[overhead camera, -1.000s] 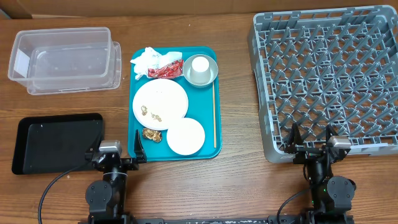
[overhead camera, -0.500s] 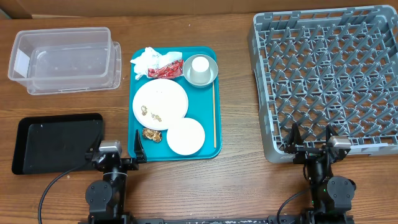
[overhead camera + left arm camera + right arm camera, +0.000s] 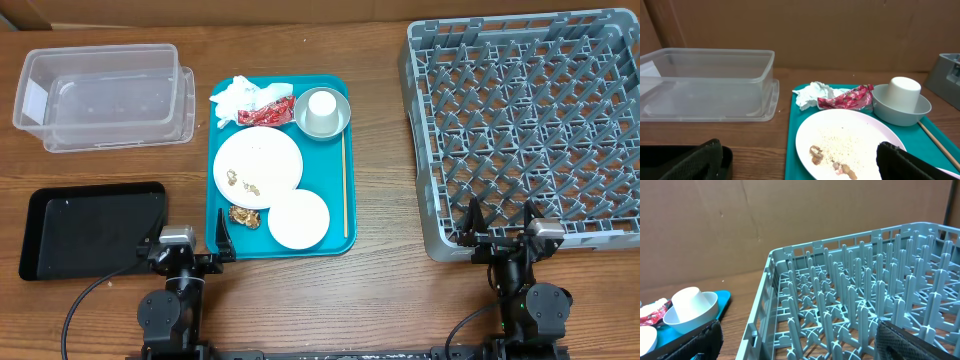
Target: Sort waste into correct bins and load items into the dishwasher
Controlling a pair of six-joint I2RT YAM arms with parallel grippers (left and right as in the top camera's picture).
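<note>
Left gripper (image 3: 195, 244) jaws released, empty, at near edge of teal tray (image 3: 322, 160), right gripper (image 3: 500, 230) jaws released, empty, by near edge of dish rack (image 3: 500, 100)

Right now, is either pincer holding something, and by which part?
Nothing is held. The left pincer and the right pincer are both open and empty.
</note>
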